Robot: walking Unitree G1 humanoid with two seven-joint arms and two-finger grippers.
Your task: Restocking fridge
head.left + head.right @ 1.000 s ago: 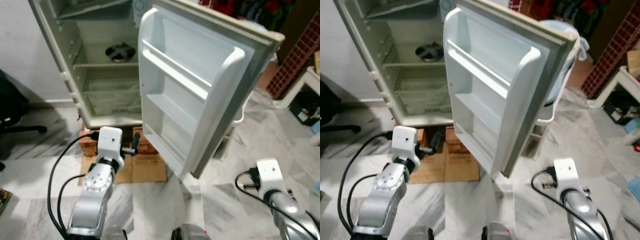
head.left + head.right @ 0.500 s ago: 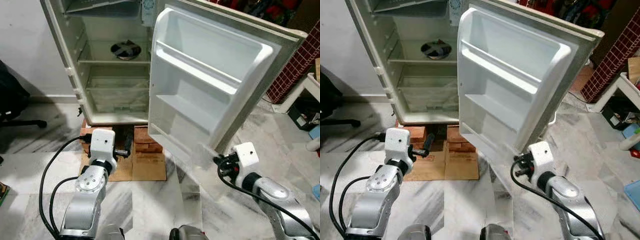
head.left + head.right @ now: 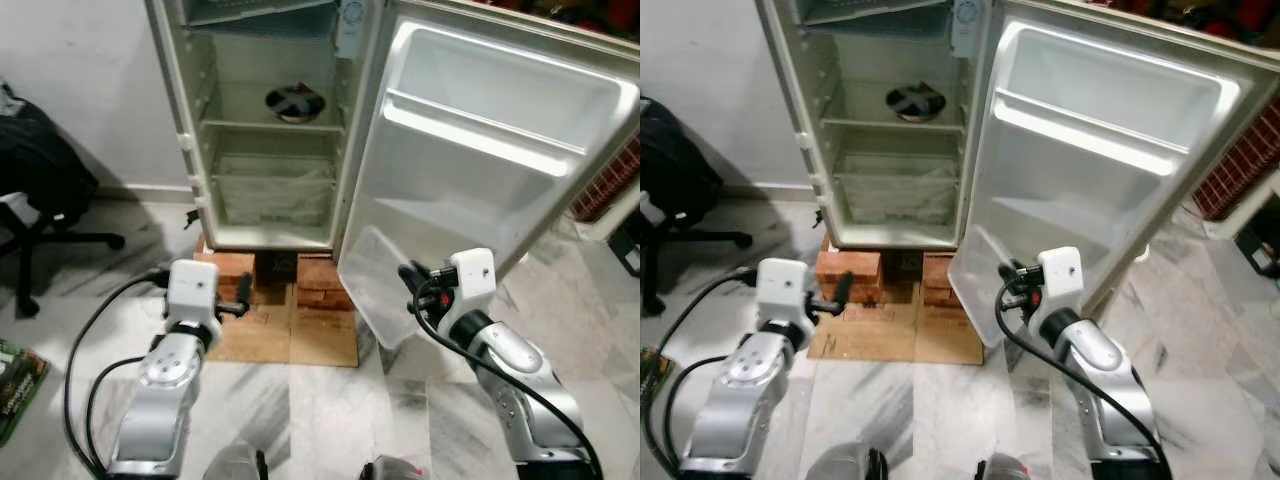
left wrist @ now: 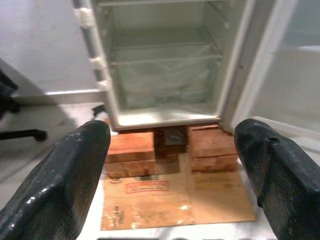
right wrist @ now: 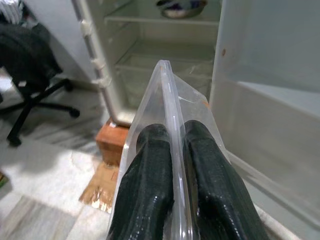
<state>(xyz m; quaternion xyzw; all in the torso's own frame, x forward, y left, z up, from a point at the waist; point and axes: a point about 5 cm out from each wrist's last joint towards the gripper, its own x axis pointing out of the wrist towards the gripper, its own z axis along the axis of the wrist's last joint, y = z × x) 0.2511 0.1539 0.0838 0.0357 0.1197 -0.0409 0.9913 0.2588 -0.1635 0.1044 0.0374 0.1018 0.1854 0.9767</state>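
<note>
Fridge (image 3: 270,120): it stands open against the wall, raised on red bricks (image 3: 300,275) with flattened cardboard (image 3: 290,335) laid on the marble floor (image 3: 300,420) in front of it.
Fridge door (image 3: 490,160): it is swung wide to the robot's right, and its inner racks are seen bare.
Contents: a single round dish (image 3: 295,100) is seen near the front of the middle shelf; a clear crisper drawer (image 3: 270,190) sits beneath it, and what it holds cannot be made out.
Clear plastic container (image 5: 170,130): a thin transparent piece, apparently a lid or tray, is held edge-on in front of the lower corner of the fridge door, short of the fridge's opening.
Right gripper (image 5: 172,160): its two black fingers are clamped together on the clear plastic container, one finger on each face of it.
Left gripper (image 4: 175,160): its fingers are spread wide with nothing between them; it is held low, pointed at the bricks and the fridge's bottom edge.
Surroundings: a black office chair (image 3: 40,190) stands at the robot's left by the wall.
Progress: judged early. The door is already open and one item is in hand, but nothing has yet been placed by the robot; the shelves and door racks remain to be filled.
Next step, as a judgement: the clear plastic container would need to be carried past the door's edge to a shelf or rack.
</note>
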